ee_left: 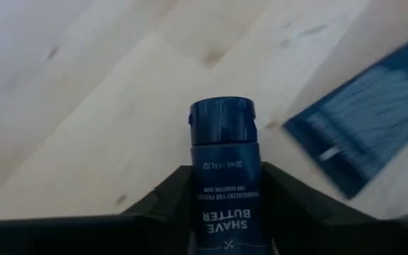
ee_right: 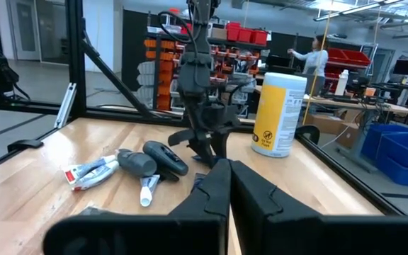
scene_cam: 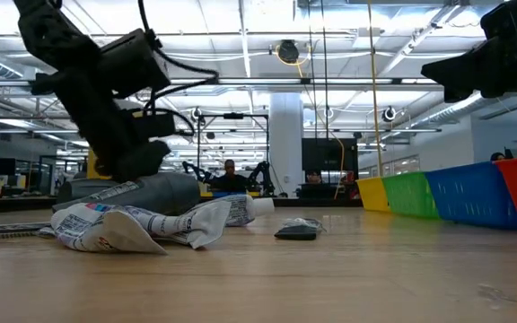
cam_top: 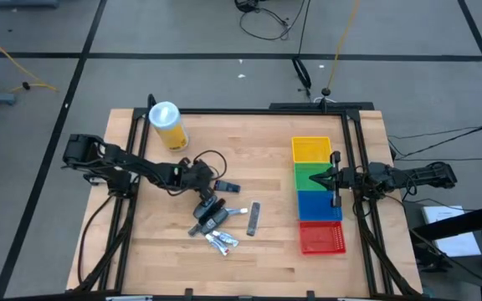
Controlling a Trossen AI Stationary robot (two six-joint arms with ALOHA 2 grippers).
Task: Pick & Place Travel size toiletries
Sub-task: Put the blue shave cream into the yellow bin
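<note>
A heap of travel size toiletries lies in the middle of the wooden table: dark tubes, a white tube, silvery sachets and a grey flat pack. My left gripper slants down into the heap's far end and is shut on a dark blue tube marked "shave butter". A blue flat pack lies just beside it. My right gripper hangs shut with nothing in it, level above the green tray. My left gripper holds the dark blue tube by the two long sides of its body, just behind the cap, pinched between the two fingers. The fingers slant down from the table's left and lie along the tube, whose cap end points away from the gripper. Whether the tube is clear of the table I cannot tell.
A tall yellow canister with a white lid stands at the far left. A row of trays runs along the right side: yellow, green, blue, red. Bare wood lies between the heap and the trays.
</note>
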